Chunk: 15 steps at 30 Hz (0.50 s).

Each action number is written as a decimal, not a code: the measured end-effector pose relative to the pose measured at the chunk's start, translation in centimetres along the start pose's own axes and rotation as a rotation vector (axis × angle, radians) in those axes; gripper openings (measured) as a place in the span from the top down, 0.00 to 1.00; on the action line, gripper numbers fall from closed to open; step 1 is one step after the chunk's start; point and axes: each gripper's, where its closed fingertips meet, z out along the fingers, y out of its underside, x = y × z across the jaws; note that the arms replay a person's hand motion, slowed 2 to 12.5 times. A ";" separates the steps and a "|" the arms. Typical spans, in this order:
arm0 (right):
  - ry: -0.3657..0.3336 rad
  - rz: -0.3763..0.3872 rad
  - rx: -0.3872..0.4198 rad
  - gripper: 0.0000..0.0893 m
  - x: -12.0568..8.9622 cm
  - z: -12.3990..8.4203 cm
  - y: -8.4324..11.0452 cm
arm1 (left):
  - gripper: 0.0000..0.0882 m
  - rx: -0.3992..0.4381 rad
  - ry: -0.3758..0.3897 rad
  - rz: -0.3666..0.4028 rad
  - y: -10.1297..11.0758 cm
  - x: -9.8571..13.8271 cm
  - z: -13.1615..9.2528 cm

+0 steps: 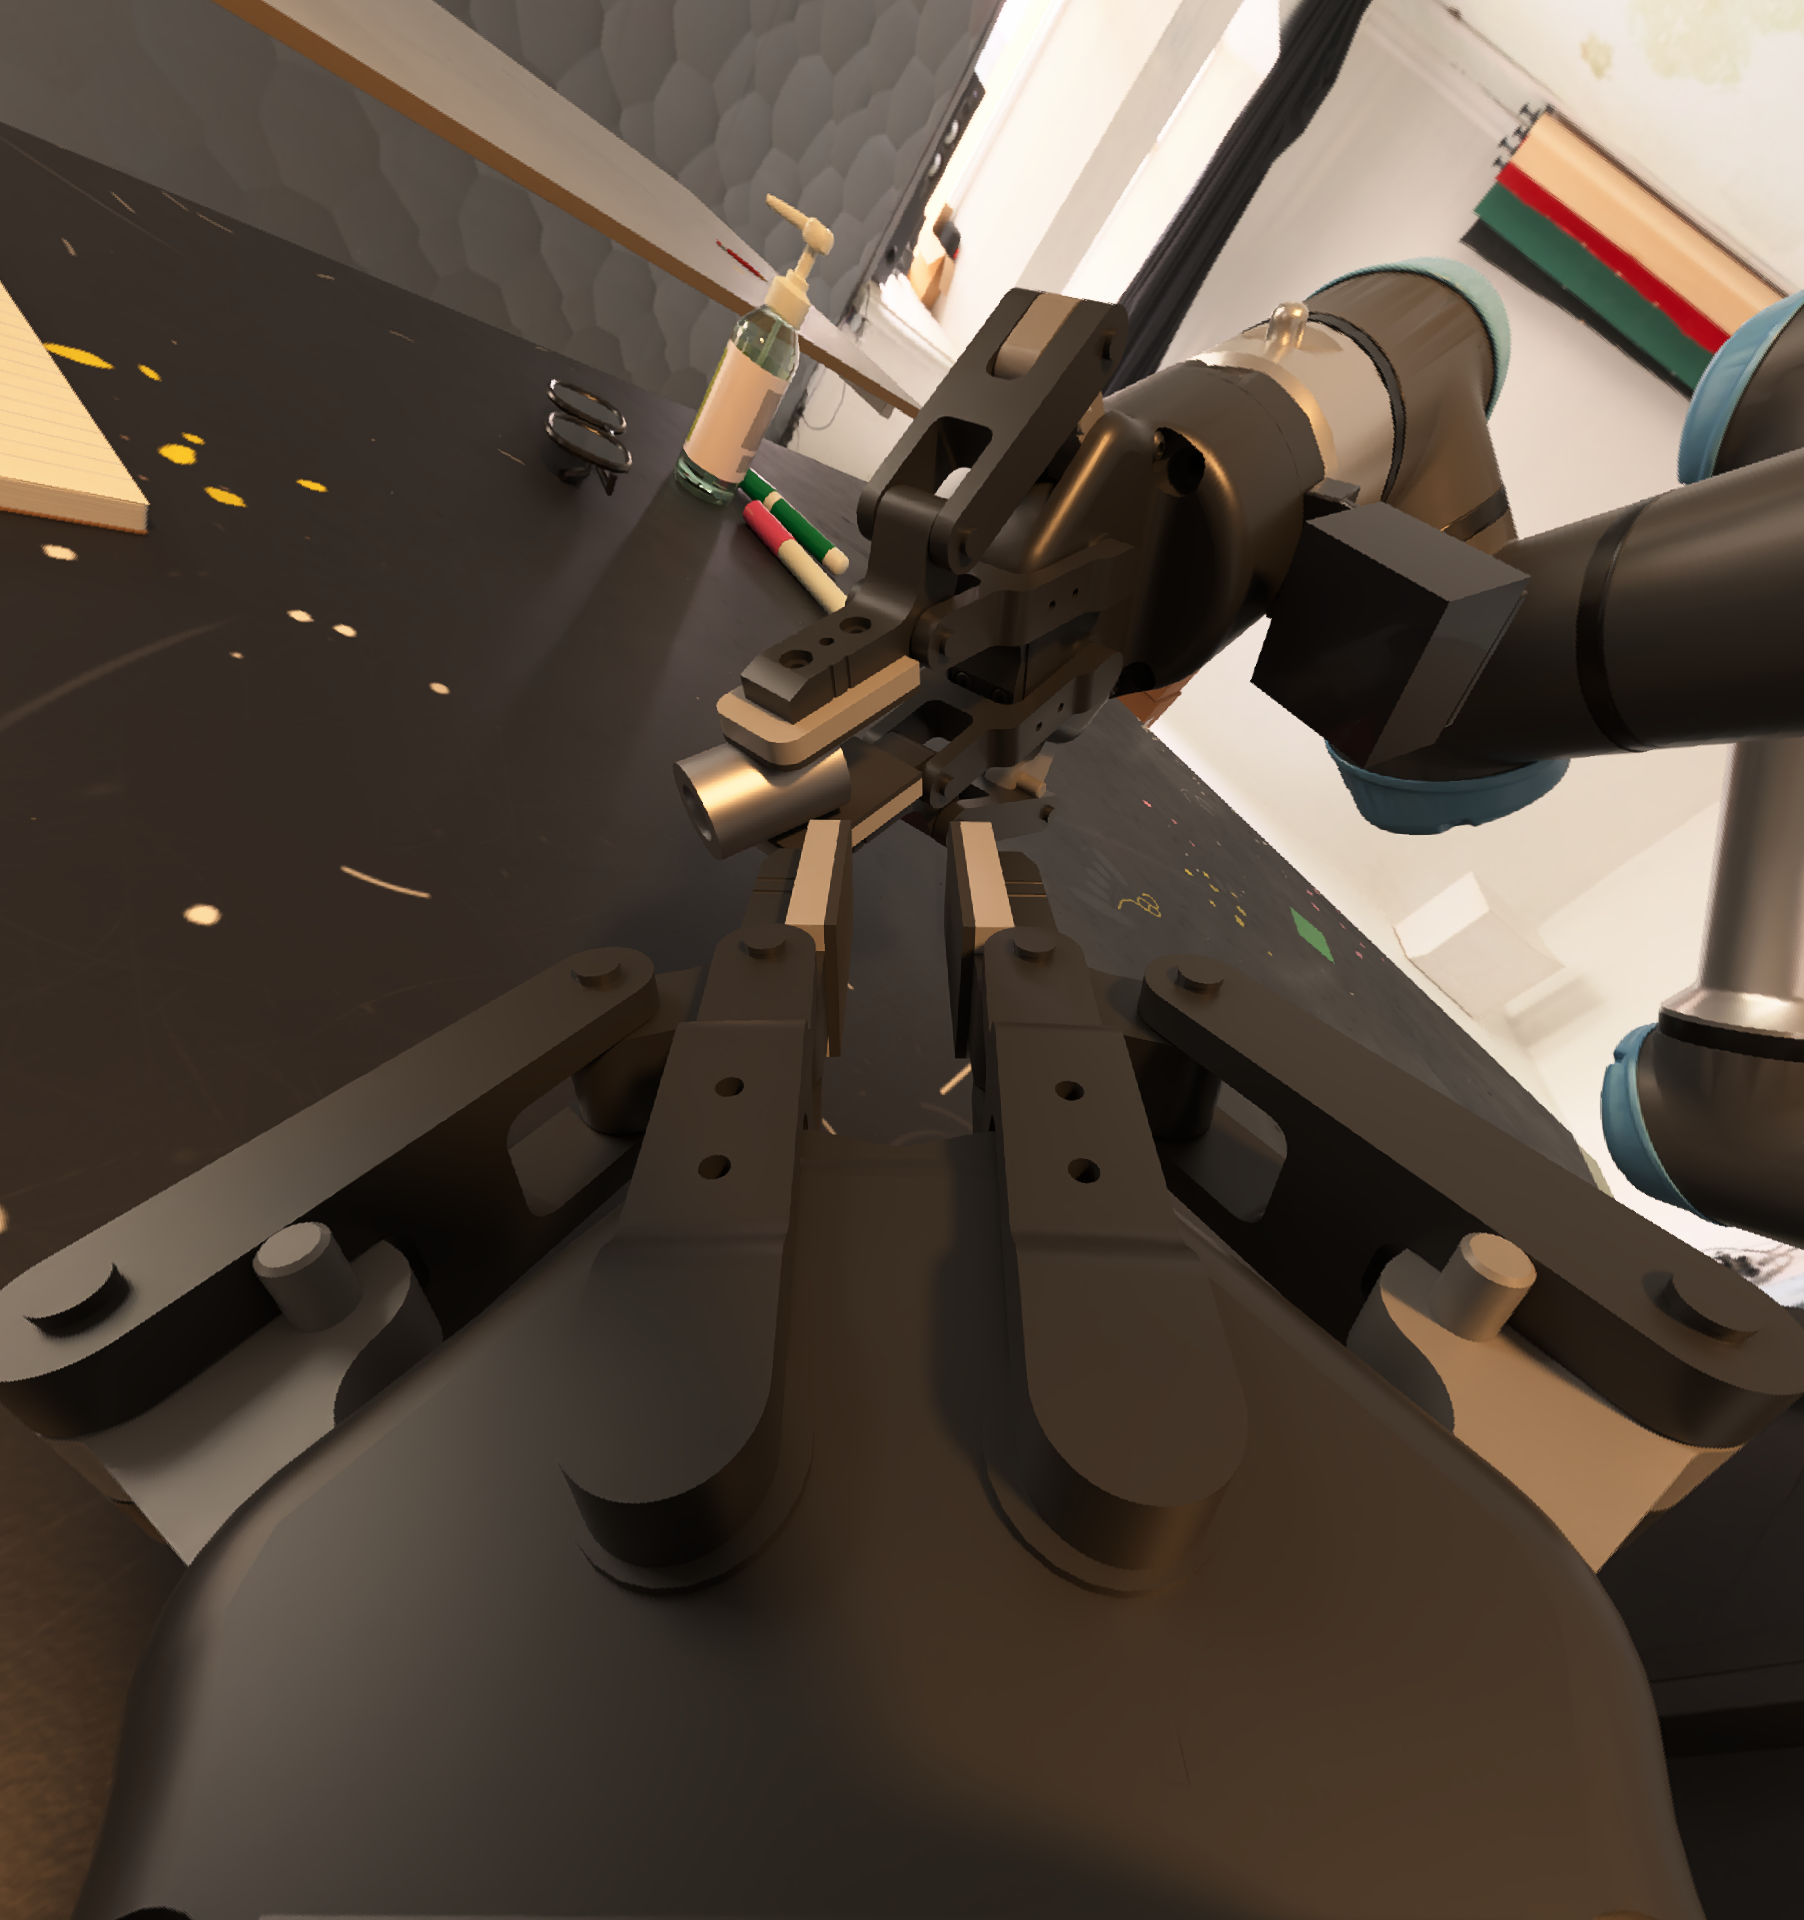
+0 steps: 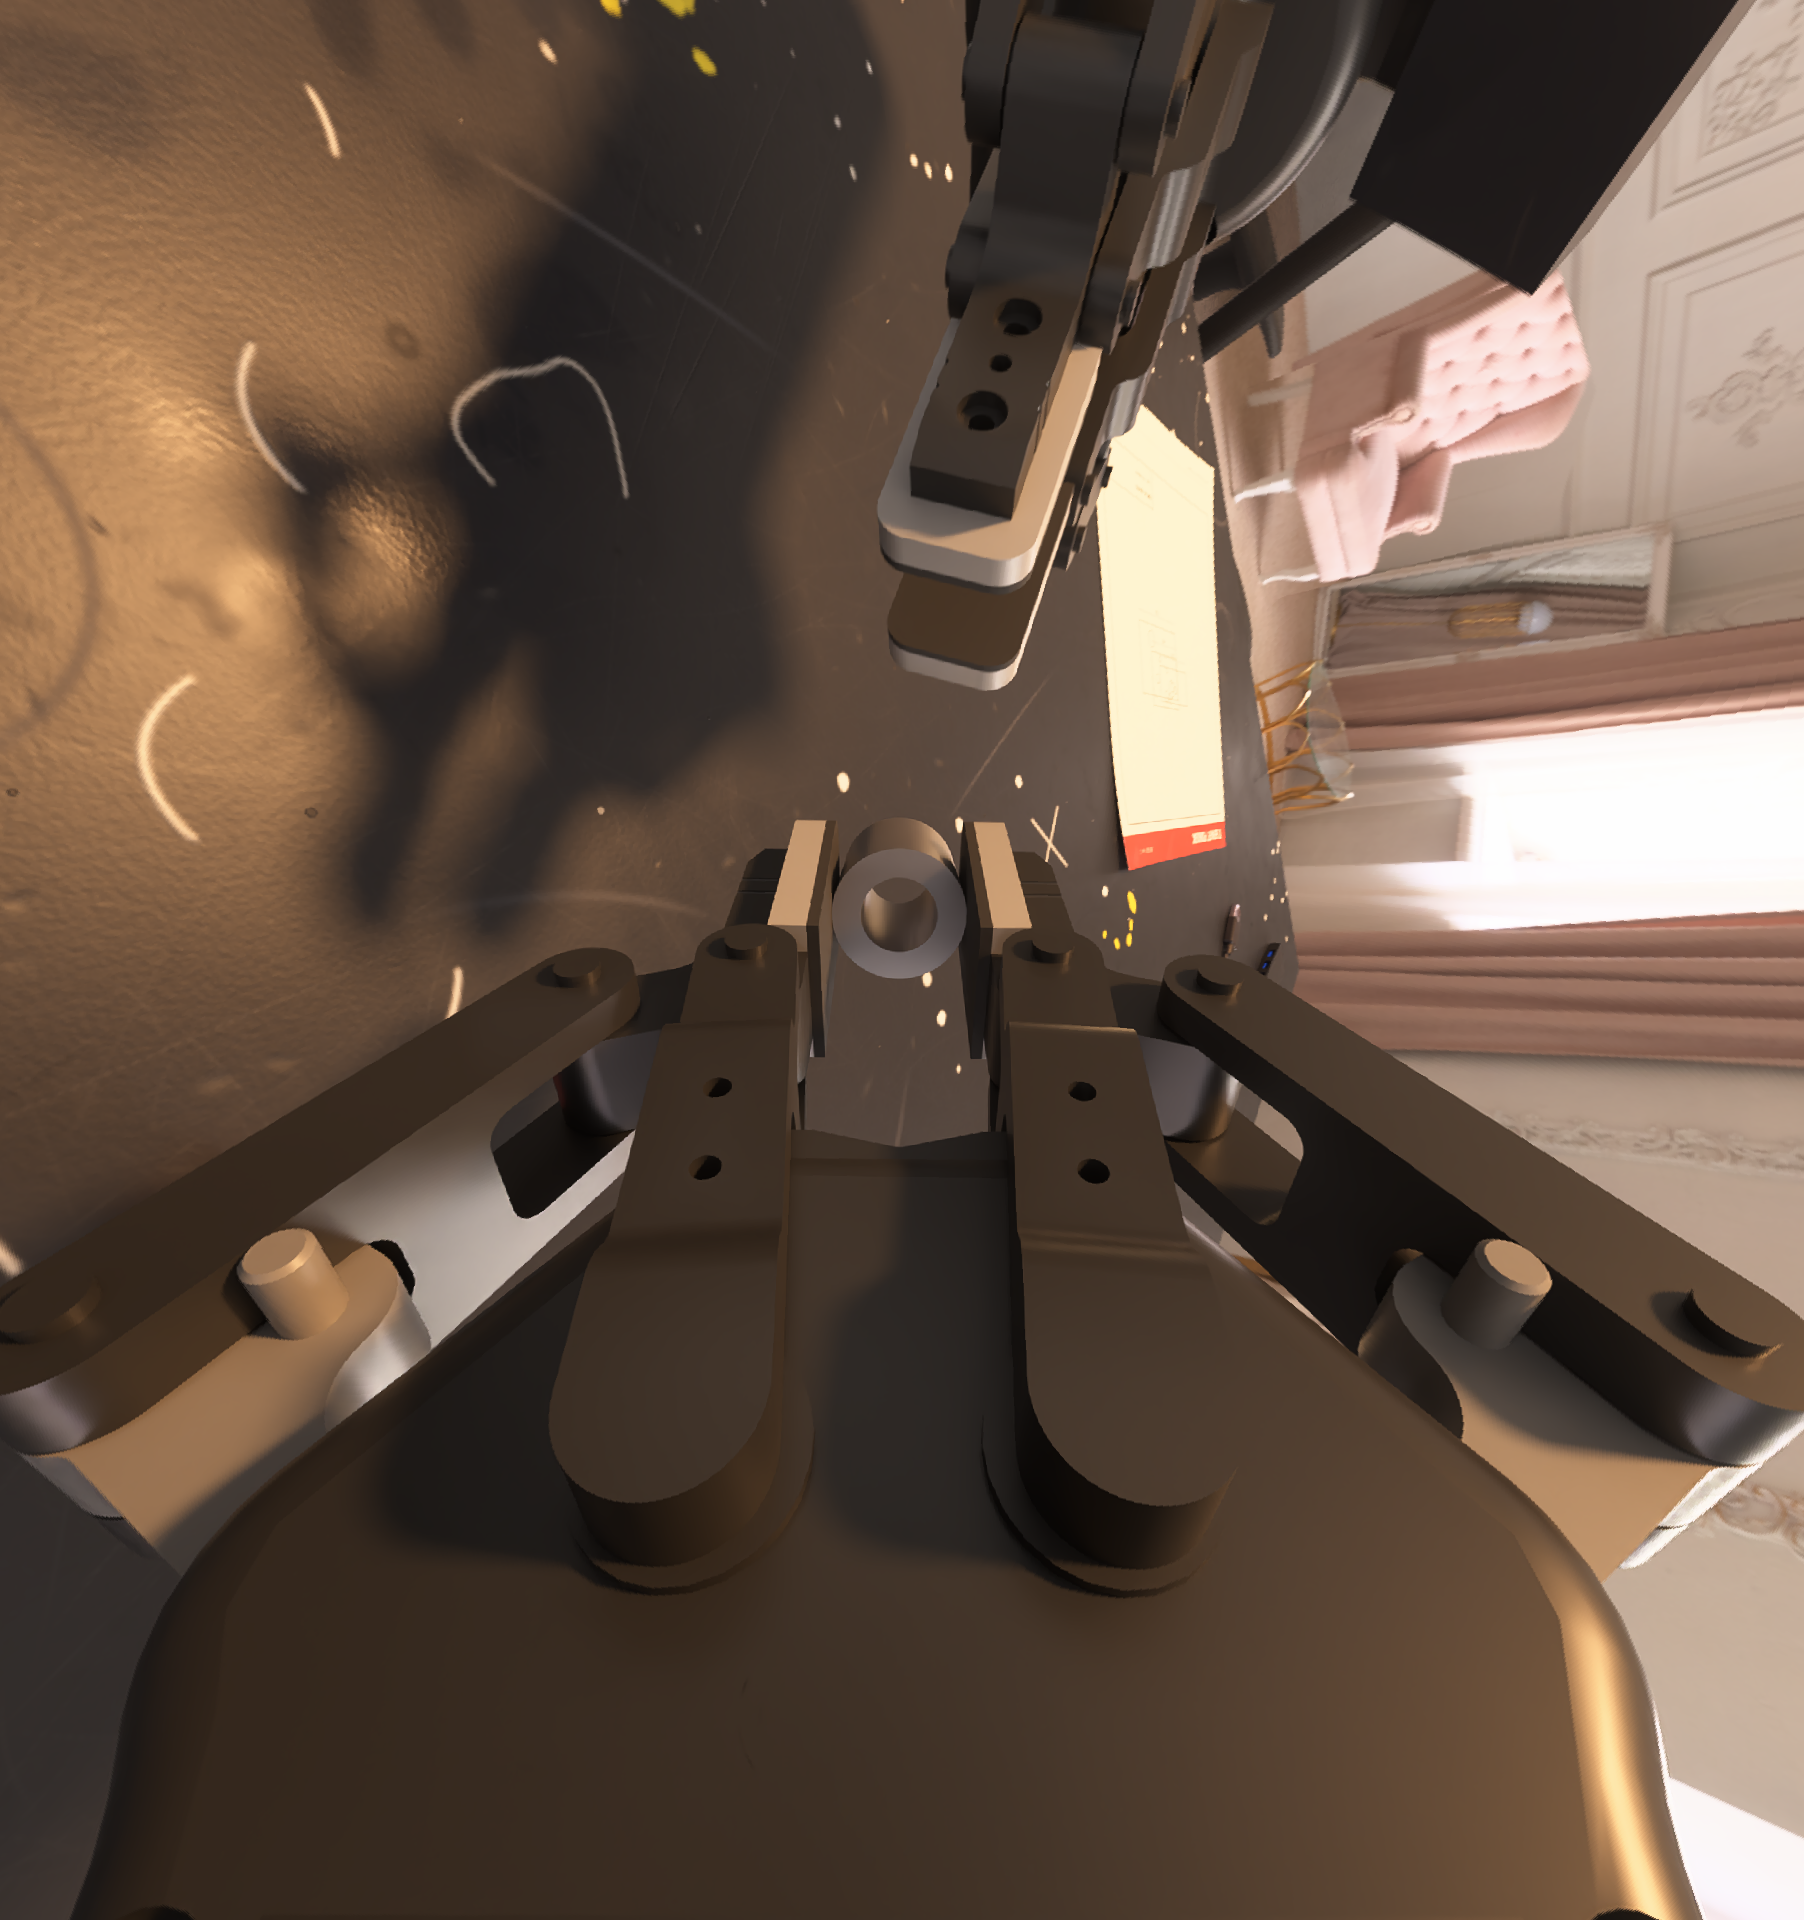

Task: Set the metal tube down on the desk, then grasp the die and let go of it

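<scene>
My right gripper (image 2: pixel 898 883) is shut on the metal tube (image 2: pixel 898 920), a short grey cylinder with a bore, whose open end faces the camera. In the left wrist view the right gripper (image 1: pixel 794 774) holds the tube (image 1: pixel 752 795) roughly level over the dark desk (image 1: pixel 306 779). My left gripper (image 1: pixel 898 883) is empty, its fingers a narrow gap apart, just short of the tube. It also shows in the right wrist view (image 2: pixel 955 623), apart from the tube. A small green square thing (image 1: pixel 1311 932) lies on the desk to the right. I cannot tell if it is the die.
A lined notepad (image 1: pixel 4 416), eyeglasses (image 1: pixel 586 436), a pump bottle (image 1: pixel 752 395) and red and green markers (image 1: pixel 794 530) lie toward the desk's far side. A cream sheet (image 2: pixel 1163 644) lies near the desk edge. The right arm (image 1: pixel 1656 623) reaches in from the right.
</scene>
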 end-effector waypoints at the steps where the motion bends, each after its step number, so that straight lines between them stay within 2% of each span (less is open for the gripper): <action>1: -0.008 0.003 -0.004 0.77 -0.1 0.1 0.1 | 0.81 0.000 -0.004 0.000 0.0 -0.1 0.0; 15: -0.115 0.022 -0.053 0.77 -1.2 1.2 1.9 | 0.81 0.007 -0.053 0.008 0.2 -0.8 -0.5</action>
